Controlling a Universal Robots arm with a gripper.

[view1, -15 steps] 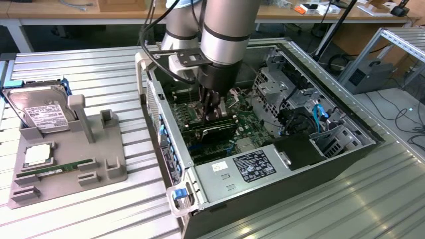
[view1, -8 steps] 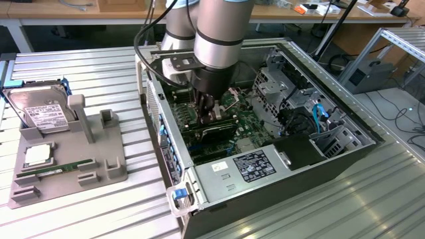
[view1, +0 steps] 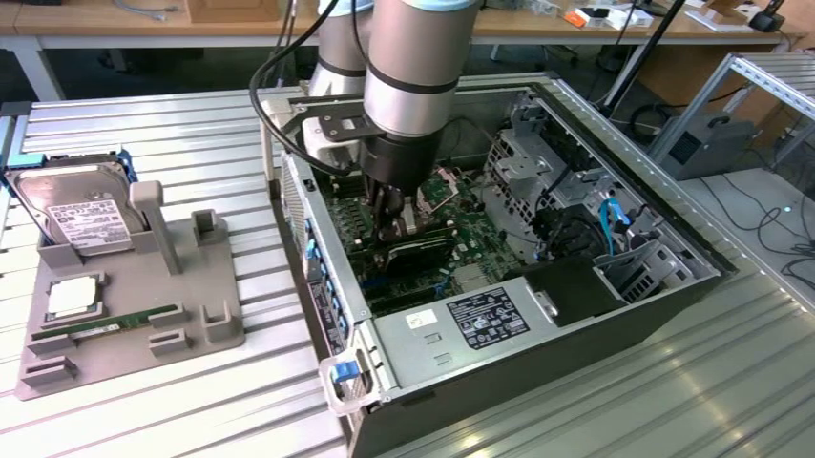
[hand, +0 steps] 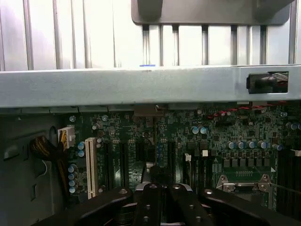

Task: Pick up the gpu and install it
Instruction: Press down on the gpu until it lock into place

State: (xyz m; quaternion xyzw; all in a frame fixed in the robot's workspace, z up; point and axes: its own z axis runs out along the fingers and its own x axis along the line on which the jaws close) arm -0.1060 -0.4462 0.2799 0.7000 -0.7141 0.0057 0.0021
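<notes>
Claw (view1: 392, 229) is seen clenched deep inside the open computer case (view1: 662, 286), pressed on the gpu (view1: 414, 253), whose dark cooler is half hidden among motherboard (hand: 235, 141) parts.

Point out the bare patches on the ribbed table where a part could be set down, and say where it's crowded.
Free: the ribbed table between the grey parts holder and the open computer case, and the corner at the exterior view's lower right. Crowded: inside the case, where the shut gripper presses the gpu at the motherboard; the holder carries the hard drive and memory stick.
</notes>
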